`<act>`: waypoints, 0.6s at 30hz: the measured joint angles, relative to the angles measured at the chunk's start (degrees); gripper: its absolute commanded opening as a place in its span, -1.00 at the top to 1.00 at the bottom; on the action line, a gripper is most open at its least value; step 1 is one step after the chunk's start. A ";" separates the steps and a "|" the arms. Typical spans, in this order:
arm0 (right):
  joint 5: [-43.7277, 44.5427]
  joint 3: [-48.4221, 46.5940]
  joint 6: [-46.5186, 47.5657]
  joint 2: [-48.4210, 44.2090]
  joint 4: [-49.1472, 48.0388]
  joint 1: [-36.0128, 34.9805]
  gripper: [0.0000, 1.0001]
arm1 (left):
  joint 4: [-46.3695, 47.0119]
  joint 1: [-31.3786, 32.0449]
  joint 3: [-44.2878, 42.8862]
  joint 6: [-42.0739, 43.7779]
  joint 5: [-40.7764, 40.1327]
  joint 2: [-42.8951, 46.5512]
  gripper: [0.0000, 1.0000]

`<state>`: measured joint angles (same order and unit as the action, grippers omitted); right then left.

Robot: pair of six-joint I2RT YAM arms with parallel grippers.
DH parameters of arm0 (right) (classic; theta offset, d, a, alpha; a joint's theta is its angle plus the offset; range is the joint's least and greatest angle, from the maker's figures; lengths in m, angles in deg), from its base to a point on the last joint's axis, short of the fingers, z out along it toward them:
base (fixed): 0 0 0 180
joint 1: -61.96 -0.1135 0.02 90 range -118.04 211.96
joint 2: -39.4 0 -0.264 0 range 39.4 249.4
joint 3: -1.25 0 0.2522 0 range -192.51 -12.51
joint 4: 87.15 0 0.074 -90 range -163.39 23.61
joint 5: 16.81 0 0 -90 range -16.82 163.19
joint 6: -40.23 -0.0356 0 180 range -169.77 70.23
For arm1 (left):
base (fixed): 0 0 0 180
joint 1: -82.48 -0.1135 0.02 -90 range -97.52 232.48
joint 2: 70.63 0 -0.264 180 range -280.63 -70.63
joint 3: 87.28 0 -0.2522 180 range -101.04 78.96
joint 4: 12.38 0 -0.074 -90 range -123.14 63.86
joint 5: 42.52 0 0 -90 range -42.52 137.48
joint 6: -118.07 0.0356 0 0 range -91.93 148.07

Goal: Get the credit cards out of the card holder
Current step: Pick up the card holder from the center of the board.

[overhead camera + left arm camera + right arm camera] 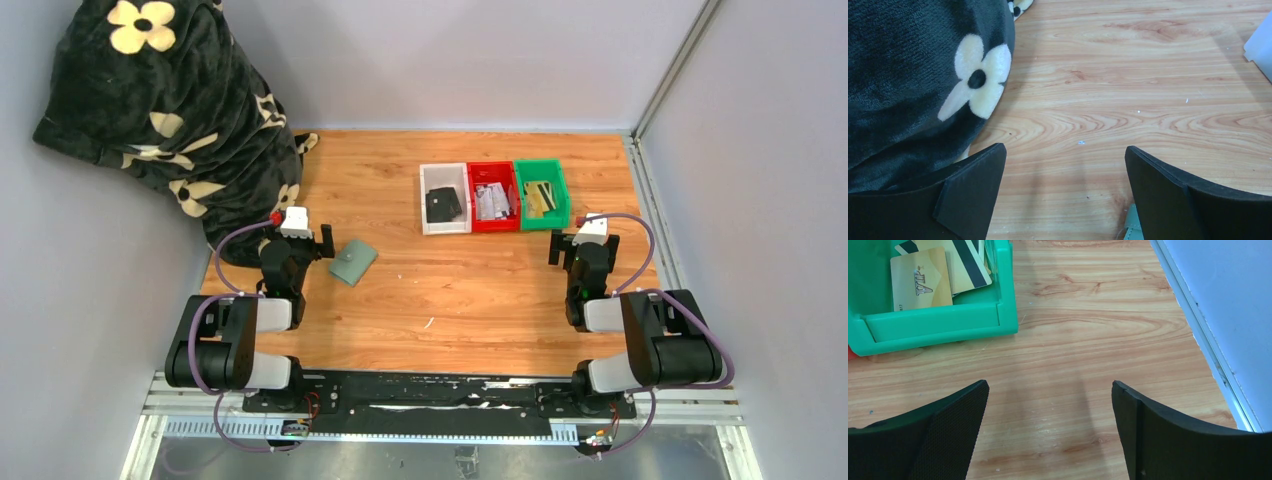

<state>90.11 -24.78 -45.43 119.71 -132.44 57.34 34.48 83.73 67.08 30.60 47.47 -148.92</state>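
Note:
The sage-green card holder lies closed and flat on the wooden table, just right of my left gripper. In the left wrist view only a corner of the card holder peeks out beside the right finger. My left gripper stands open over bare wood with nothing between its fingers. My right gripper hovers at the right side of the table, far from the card holder, and it is open and empty too. The credit cards are hidden inside the closed card holder.
A white bin with a black wallet, a red bin and a green bin stand in a row at the back. Gold and striped cards lie in the green bin. A flowered black blanket fills the left corner. A wall borders the right.

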 measured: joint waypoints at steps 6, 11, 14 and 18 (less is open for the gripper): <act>0.00 0.00 -0.02 0.00 -0.02 0.00 -0.94 | 0.00 0.00 0.00 0.00 0.02 0.00 -1.00; 0.00 0.00 -0.02 0.15 -0.02 0.00 -0.94 | 0.00 0.00 0.00 0.02 0.02 0.00 -1.00; 0.70 0.00 -0.22 0.13 -0.13 0.02 -0.94 | 0.04 0.00 0.07 0.02 0.02 0.00 -1.00; 2.54 0.17 -0.17 -1.42 0.44 -0.20 -0.94 | -4.20 -0.26 -0.24 -0.39 0.09 2.23 -1.00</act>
<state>92.65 -24.61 -45.60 118.29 -132.00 57.14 30.28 83.47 66.84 30.20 47.56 -146.69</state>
